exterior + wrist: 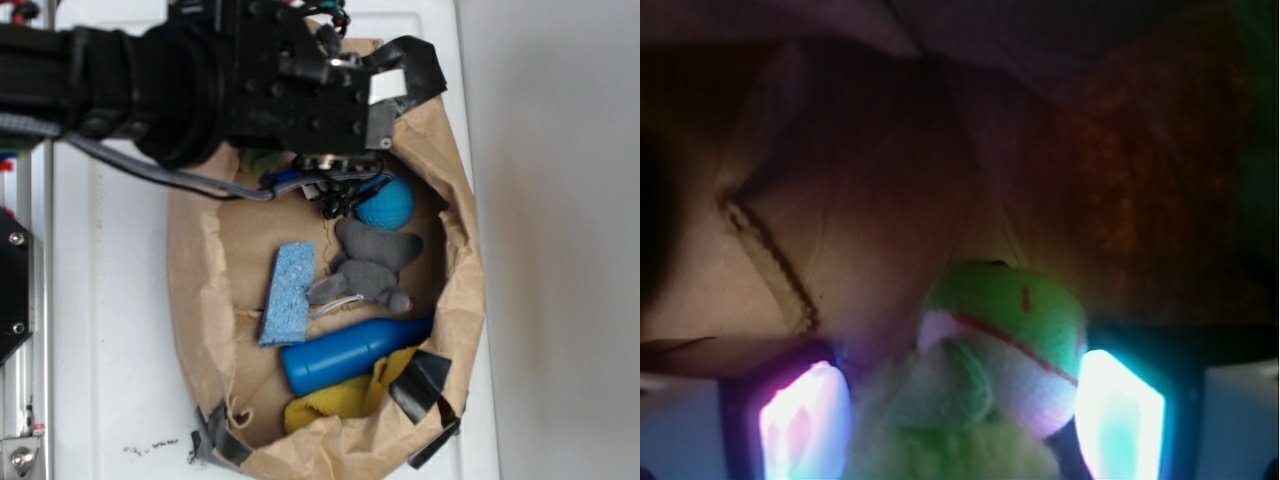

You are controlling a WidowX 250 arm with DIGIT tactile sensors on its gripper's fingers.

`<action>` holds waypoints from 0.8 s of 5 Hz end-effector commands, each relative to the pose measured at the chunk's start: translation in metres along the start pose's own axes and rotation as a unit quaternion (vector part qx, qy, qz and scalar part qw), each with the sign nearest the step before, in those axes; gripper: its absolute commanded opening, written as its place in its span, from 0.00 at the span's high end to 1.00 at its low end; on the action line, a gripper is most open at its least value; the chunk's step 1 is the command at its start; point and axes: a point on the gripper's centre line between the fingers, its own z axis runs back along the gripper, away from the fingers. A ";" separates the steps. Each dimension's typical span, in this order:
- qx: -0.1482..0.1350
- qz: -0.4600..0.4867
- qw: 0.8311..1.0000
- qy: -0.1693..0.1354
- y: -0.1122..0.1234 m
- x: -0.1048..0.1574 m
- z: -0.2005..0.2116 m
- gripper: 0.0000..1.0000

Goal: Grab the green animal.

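**Green toy sits between the fingers**

Glowing fingertips (805,425) flank the green animal (995,350) on both sides, the gripper (960,430) spread wide around it, not yet pinching. Closing squarely on the soft body, then lifting straight, looks wisest. Beyond it is crumpled paper bag (840,230). Only the room view shows the blue ball (388,203) and grey plush (372,263) beside the hand.
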 end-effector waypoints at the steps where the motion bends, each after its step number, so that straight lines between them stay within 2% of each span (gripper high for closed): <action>1: -0.019 0.018 0.999 -0.019 0.009 0.001 0.010 1.00; 4: -0.036 0.037 0.998 -0.036 0.009 0.005 0.017 1.00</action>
